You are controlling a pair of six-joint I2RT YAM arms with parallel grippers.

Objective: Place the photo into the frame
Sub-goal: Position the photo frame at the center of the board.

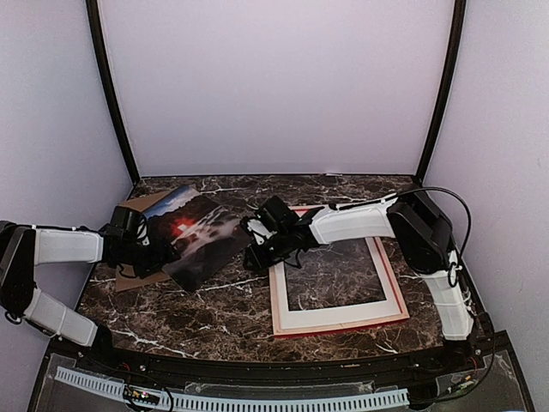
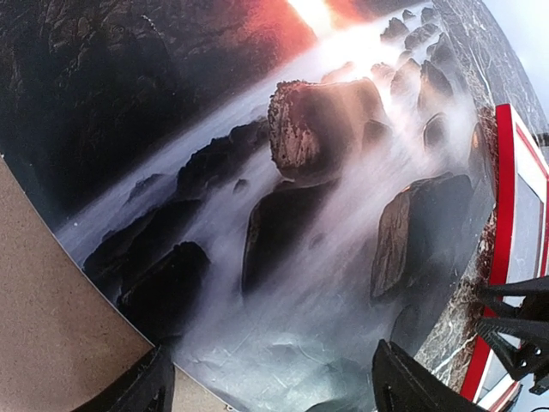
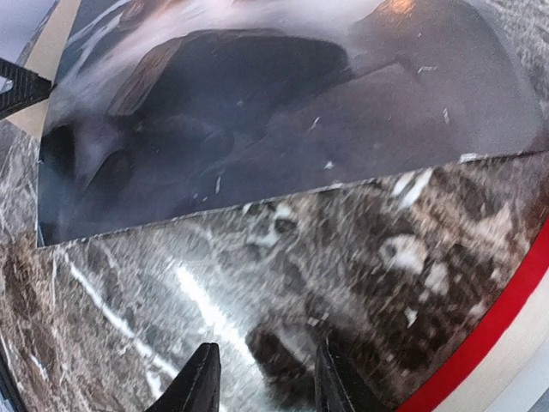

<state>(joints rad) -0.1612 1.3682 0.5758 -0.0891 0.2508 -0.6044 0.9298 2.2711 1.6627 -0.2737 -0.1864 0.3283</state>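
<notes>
**Photo on the backing board, frame apart at the right**

At the left, the left gripper [image 2: 273,378] sits at the near-left edge of the photo [image 1: 202,233]. Its wrist view shows only the tips of two dark fingers [image 2: 141,390], set wide apart at the bottom of the picture, with the print's lower edge running between them. The jaws are spread. Whether either finger touches the print cannot be made out.

A brown backing board [image 1: 130,276] lies on the dark marble counter [image 1: 214,318], mostly covered by the photo. Only its far-left corner and a near strip show from above. The photo rests across it at an angle, its right part reaching past the board over the counter. Its red glow, pale misty water and dark rocks are plain. In the left wrist view the print fills most of the picture and parts of its outer edges are cut off.

The right gripper [image 3: 266,360] reaches in from the right and hangs over bare marble between the photo's right edge and the frame. Its jaws stand slightly apart with nothing between them.

The frame [image 1: 343,327] lies flat at the centre-right of the counter, clear of the photo. From above, only thin red strips show along its near and right sides around a white mat [image 1: 339,316]. The right arm covers its far-left corner. Marble pattern shows through the mat's opening.
</notes>
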